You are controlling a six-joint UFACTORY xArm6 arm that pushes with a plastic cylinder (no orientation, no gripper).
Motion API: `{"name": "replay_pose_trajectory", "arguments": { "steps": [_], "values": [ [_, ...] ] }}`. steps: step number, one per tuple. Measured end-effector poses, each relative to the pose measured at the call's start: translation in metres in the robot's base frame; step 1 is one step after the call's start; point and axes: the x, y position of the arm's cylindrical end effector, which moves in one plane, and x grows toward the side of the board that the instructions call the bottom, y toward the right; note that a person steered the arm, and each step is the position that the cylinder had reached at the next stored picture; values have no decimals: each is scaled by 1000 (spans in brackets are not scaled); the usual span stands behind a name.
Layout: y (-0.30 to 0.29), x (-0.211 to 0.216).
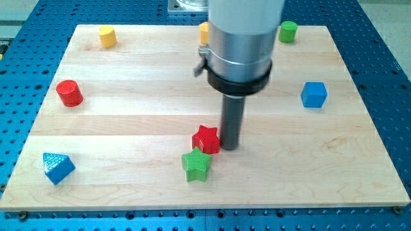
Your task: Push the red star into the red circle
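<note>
Blue perforated metal (379,38) is seen all around a pale wooden board (148,77), which fills most of the view. No brand, label or writing can be read anywhere, so nothing to report on that front. The red star (206,139) is found a bit below the board's middle, with my tip (230,147) pressed right against its right side; no claw is fitted to this arm, just the dark rod, so nothing is gripped or let go. A green star (196,165) is parked just below the red star, touching or nearly so, hard to call. The red circle (69,93), really a short cylinder, is seen well apart at the view's left. A yellow cylinder (107,36) is placed at top left, a green cylinder (288,31) at top right, a blue cube (314,94) at right, and a blue triangle block (58,167) at bottom left. An orange-yellow block (204,32) is mostly hidden behind the big grey arm housing (244,32), itself cut off at the top, so its shape can't be made out.
</note>
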Motion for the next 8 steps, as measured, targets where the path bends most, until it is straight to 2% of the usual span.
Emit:
{"name": "replay_pose_trajectory", "arguments": {
  "steps": [1, 2, 3, 5, 6, 7, 8],
  "values": [
    [3, 22],
    [-55, 7],
    [-93, -14],
    [-145, -99],
    [-181, -108],
    [-170, -134],
    [-225, -135]
  ]
}}
